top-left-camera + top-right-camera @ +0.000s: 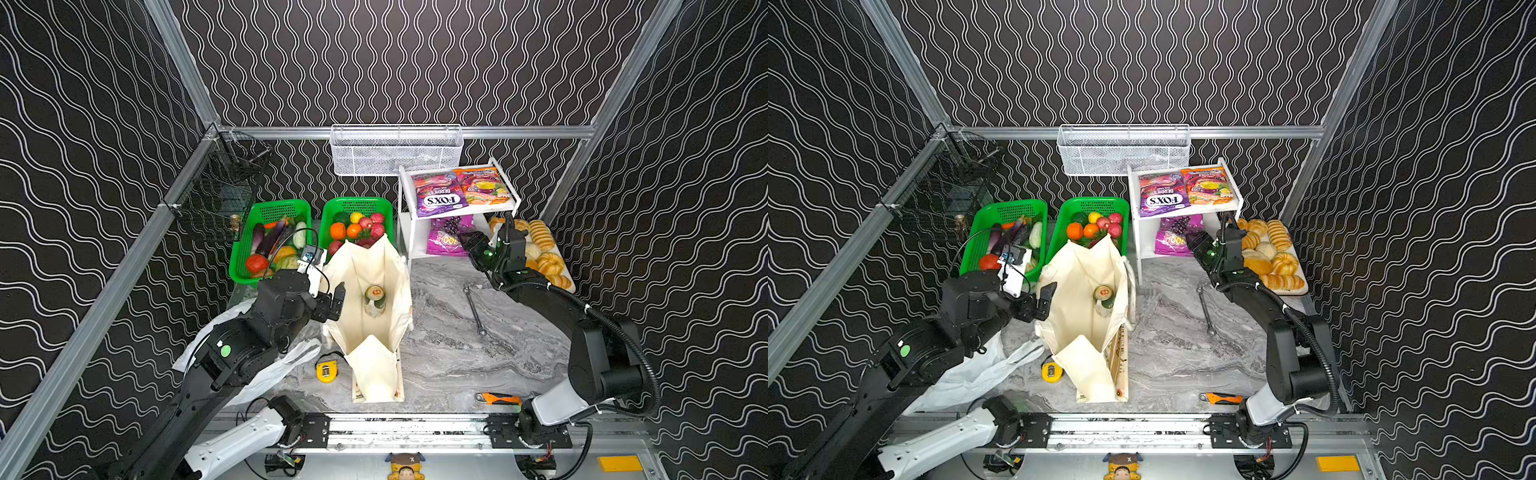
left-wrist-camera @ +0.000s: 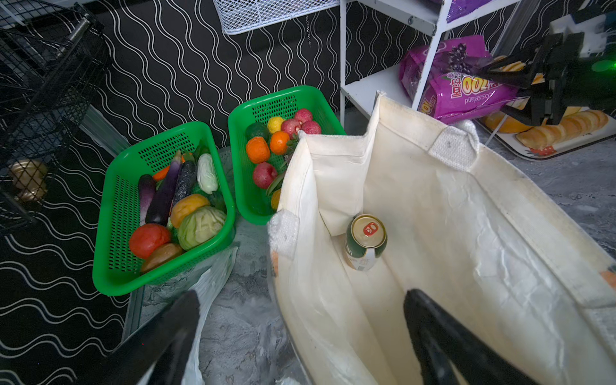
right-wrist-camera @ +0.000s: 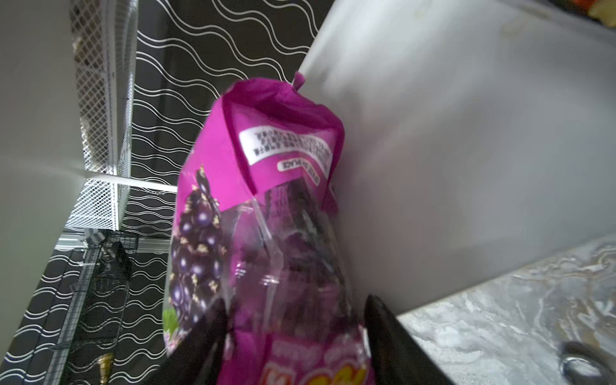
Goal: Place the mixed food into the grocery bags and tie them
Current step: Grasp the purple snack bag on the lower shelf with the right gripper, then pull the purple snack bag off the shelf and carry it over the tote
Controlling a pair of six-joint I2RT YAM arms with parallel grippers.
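Note:
The cream cloth tote (image 1: 370, 270) (image 1: 1084, 282) stands open mid-table with a green can (image 1: 375, 296) (image 2: 365, 241) upright inside. My left gripper (image 1: 337, 301) (image 2: 303, 296) is open and straddles the tote's left wall, one finger inside and one outside. A thin white plastic bag (image 1: 270, 370) (image 2: 210, 286) lies flat under the left arm. My right gripper (image 1: 471, 243) (image 3: 295, 305) reaches into the white shelf's lower level, its fingers pressed on both sides of the pink-purple snack packet (image 1: 446, 239) (image 3: 266, 200). The purple FOX'S packet (image 1: 440, 193) lies on the top shelf. Toy fruits (image 1: 357, 226) fill a green basket behind the tote.
A second green basket (image 1: 276, 204) at back left holds toy vegetables. A tray of bread (image 1: 544, 253) sits behind the right arm. A wrench (image 1: 473, 309), a yellow tape measure (image 1: 327, 370) and an orange-handled tool (image 1: 498, 399) lie on the marble table. Wire baskets hang on the back and left rails.

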